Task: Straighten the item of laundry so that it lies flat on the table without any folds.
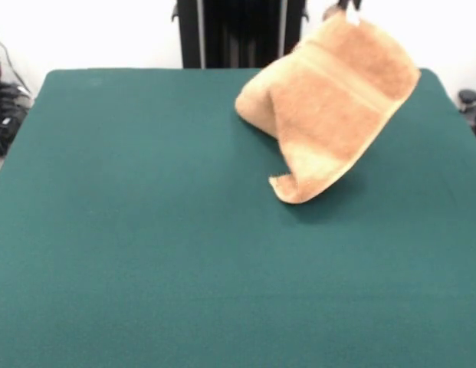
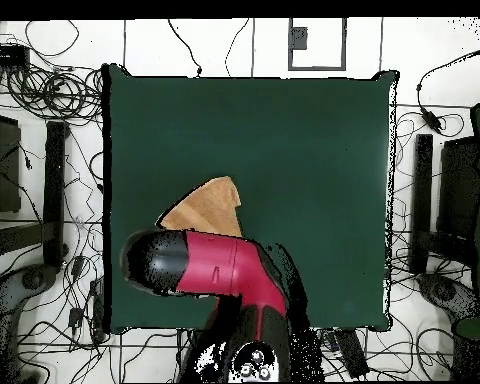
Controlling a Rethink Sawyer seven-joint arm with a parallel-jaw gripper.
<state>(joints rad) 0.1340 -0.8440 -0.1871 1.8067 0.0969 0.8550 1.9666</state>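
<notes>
An orange-tan terry towel (image 1: 333, 103) is seen in the front view lifted by one corner at the upper right, where the dark tips of the tool (image 1: 346, 8) are pinched shut on that corner at the top edge of the picture. The cloth hangs down at a slant from that grip, draped and folded on itself, with a paler woven band running across its upper part and another pale strip near its lower edge. Its lowest corner appears to touch or nearly touch the dark green counter (image 1: 146, 245), and a faint shadow is cast on the felt just beside it. A rounded fold bulges out on the left side of the towel. The cloth sits over the far right part of the counter in this view, and the near and left parts of the green top are bare. In the overhead view only a tan triangle of the towel (image 2: 206, 208) is visible beyond the red and black arm (image 2: 214, 265), which covers the rest, and the tool itself is hidden there.
</notes>
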